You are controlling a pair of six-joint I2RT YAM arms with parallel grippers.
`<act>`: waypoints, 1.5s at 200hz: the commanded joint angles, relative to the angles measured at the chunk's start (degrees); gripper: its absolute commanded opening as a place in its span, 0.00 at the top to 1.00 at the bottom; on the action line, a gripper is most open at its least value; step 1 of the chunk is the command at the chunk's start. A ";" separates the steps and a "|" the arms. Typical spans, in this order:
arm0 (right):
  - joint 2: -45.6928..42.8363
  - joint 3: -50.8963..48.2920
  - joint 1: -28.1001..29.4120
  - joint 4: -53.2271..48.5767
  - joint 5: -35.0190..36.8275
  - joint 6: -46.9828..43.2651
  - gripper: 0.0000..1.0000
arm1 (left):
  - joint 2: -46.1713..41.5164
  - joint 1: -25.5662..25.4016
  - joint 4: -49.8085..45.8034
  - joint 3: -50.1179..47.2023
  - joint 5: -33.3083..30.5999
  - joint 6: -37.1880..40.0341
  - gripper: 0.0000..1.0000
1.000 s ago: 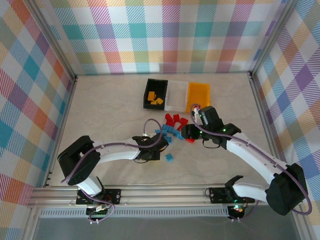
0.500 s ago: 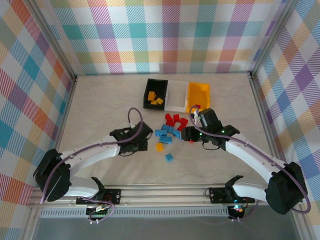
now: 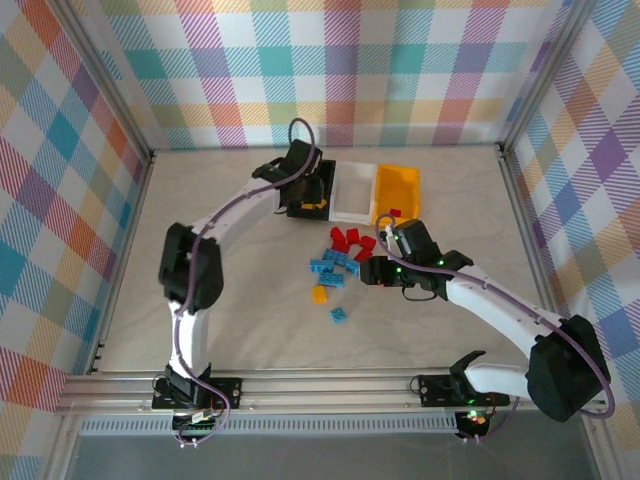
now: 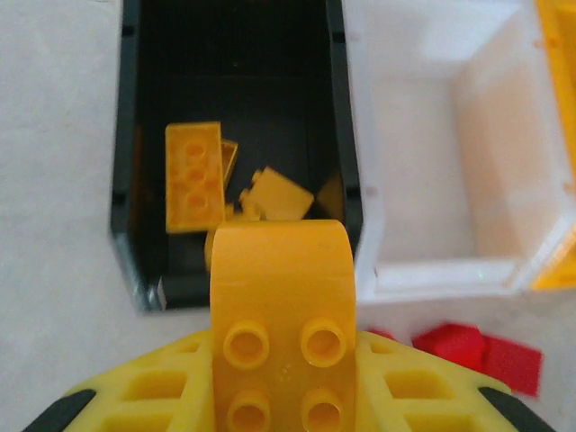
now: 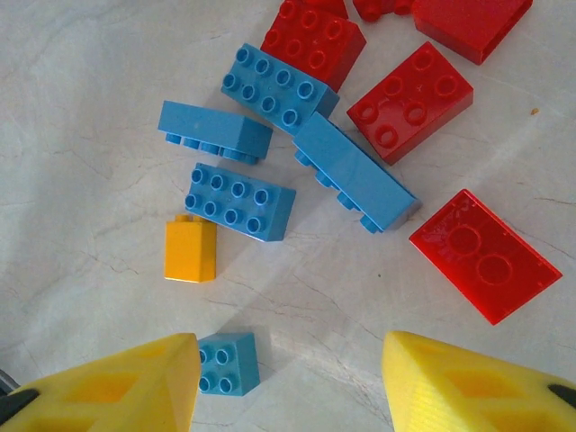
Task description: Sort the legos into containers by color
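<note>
L gripper (image 4: 283, 396) clamps yellow brick (image 4: 279, 288) at black bin (image 4: 126, 180) near rim: advance over centre, then release. R gripper (image 5: 288, 360) part open, empty.

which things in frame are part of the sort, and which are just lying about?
Job:
black bin, white bin, yellow-orange bin
blue legos, red legos, loose yellow lego
held yellow lego in left gripper
right gripper, open

Not job:
plaid walls
frame rail

Pastel plaid walls (image 3: 340, 70), pale marbled tabletop (image 3: 250, 310), aluminium rail (image 3: 320, 393) along the near edge, even light
</note>
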 commanded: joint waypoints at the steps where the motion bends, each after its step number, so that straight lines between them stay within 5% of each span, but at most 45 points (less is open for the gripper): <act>1: -2.85 -1.34 -0.16 -2.25 0.60 0.33 0.44 | 6.57 0.92 -3.68 8.03 2.12 3.42 0.70; 70: -4.70 -3.34 -0.19 -3.30 1.66 0.38 0.44 | 15.95 3.04 -6.69 17.38 3.24 3.31 0.63; 157: -1.87 -0.17 4.71 -4.96 3.97 1.00 0.44 | 9.66 3.05 -6.45 14.04 4.99 1.89 0.43; 240: 19.19 14.27 17.82 -5.81 8.54 1.09 0.37 | -28.18 3.08 0.91 -24.60 7.07 -4.88 0.40; 300: 33.99 24.11 21.68 -7.93 13.65 4.39 0.27 | -50.92 3.04 1.04 -48.12 5.42 -9.77 0.35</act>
